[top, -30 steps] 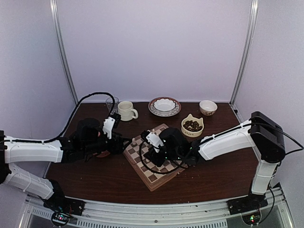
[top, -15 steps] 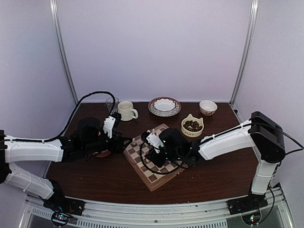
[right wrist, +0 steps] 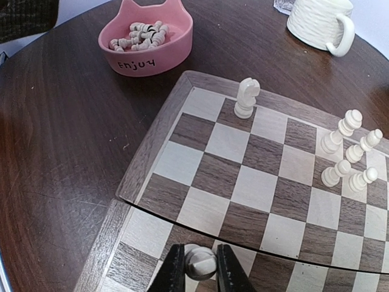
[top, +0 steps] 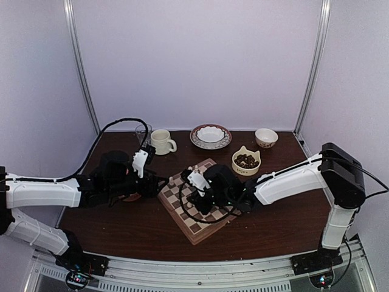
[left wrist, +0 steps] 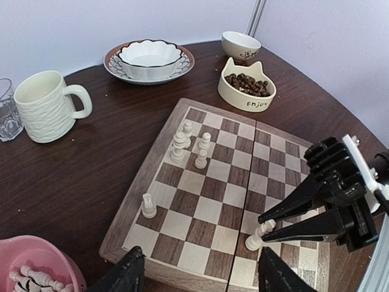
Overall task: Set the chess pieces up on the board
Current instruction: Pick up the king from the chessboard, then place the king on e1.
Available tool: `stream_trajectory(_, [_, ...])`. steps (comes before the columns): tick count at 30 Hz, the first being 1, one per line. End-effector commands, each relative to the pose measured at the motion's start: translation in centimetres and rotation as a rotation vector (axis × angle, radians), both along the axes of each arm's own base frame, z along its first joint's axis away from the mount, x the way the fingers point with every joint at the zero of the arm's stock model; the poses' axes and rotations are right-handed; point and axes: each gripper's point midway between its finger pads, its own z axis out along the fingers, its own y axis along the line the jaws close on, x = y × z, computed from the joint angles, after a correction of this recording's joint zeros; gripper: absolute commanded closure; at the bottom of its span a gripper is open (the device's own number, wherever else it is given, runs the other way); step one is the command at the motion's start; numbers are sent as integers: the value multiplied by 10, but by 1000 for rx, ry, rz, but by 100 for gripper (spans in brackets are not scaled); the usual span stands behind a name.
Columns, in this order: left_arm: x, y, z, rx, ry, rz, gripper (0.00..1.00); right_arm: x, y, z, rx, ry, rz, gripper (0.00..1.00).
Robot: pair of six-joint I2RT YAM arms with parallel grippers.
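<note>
The board lies cornerwise in the middle of the counter. Along the back edge stand, left to right, a glass, a mug, a plate with a bowl on it, and a small bowl. A dish sits between the small bowl and the board. Left of the board, a second dish holds chess pieces. On the board, four pieces cluster near the far corner. A knight stands alone by the side facing the second dish. A pawn stands near the middle fold, between the fingers of the right gripper.
</note>
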Motion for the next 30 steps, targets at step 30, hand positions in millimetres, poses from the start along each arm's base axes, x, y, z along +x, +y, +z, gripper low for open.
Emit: stream_trajectory(30, [35,51,7,80,-27,329,36,105,21,54,-41,-164,-209,86])
